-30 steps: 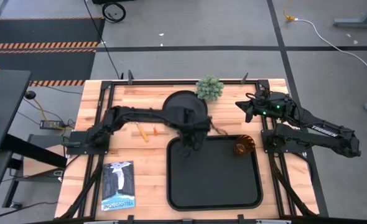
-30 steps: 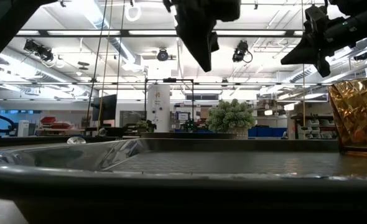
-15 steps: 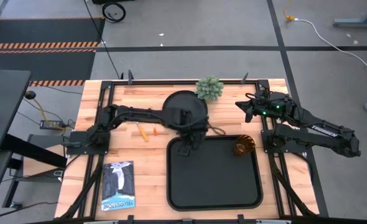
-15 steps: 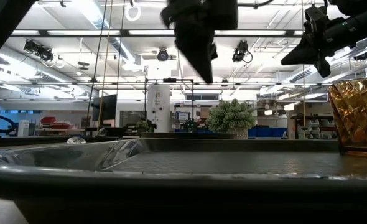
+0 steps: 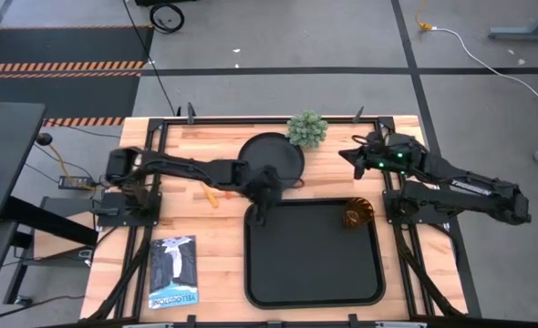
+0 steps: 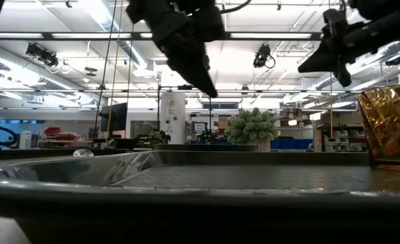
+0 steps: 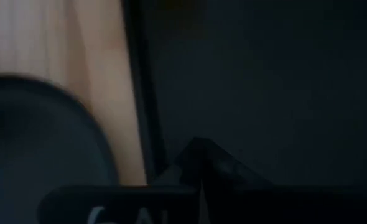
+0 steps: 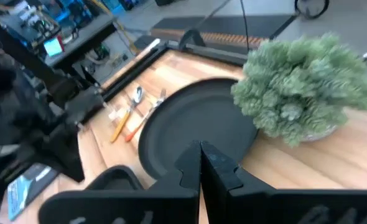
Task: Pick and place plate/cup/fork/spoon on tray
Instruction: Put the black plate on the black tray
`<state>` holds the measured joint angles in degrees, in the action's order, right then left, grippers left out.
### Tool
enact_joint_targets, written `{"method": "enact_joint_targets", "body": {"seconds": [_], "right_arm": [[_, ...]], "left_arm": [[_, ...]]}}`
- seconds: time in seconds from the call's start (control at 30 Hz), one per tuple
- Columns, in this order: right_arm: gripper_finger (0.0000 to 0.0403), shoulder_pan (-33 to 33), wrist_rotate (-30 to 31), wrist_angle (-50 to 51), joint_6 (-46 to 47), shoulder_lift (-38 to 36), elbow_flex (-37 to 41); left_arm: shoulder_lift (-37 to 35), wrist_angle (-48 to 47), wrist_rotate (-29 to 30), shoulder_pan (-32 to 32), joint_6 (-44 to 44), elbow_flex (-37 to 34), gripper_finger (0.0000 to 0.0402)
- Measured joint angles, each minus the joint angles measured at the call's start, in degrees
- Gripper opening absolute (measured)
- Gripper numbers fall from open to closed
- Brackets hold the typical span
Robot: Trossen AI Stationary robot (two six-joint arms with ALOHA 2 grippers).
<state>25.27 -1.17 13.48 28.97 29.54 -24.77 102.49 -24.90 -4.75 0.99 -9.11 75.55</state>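
Right wrist view is showing fork (image 8: 151,109) and spoon (image 8: 129,109) beside plate (image 8: 196,127); overhead, left arm, its gripper (image 5: 258,201) closed and empty, is partly hiding them. Right gripper (image 5: 349,155) closed. Cup (image 5: 357,214) is sitting in tray's (image 5: 313,273) far right corner.

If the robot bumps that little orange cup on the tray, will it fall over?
The cup looks small and see-through, so probably light and easy to slide. It stands upright in the tray, so a high bump might tip it. Its patterned sides may help grip.

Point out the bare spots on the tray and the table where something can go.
Most of the tray is bare; only the cup sits in its far right corner. Bare wood lies between the booklet and the fork. Crowded: around the plate and plant.
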Motion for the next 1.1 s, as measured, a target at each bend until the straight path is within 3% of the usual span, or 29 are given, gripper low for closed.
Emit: {"method": "enact_joint_targets", "body": {"seconds": [0.2,0.47,0.77,1.1], "right_arm": [[0.0009,-2.1,0.1,-4.2,1.0,8.2,0.0],[0.0009,-4.6,0.2,-8.9,3.1,18.0,0.0],[0.0009,-8.0,2.5,-11.3,5.4,26.7,-1.7],[0.001,-9.5,7.8,-8.4,2.5,37.6,-9.1]], "left_arm": [[-6.5,10.2,0.1,4.3,5.4,-10.5,0.0013],[-13.9,15.9,0.1,10.6,11.6,-22.2,0.0013],[-19.3,19.4,0.2,15.5,11.8,-28.4,0.0014],[-22.3,25.8,0.8,21.5,11.8,-34.7,0.0014]]}}
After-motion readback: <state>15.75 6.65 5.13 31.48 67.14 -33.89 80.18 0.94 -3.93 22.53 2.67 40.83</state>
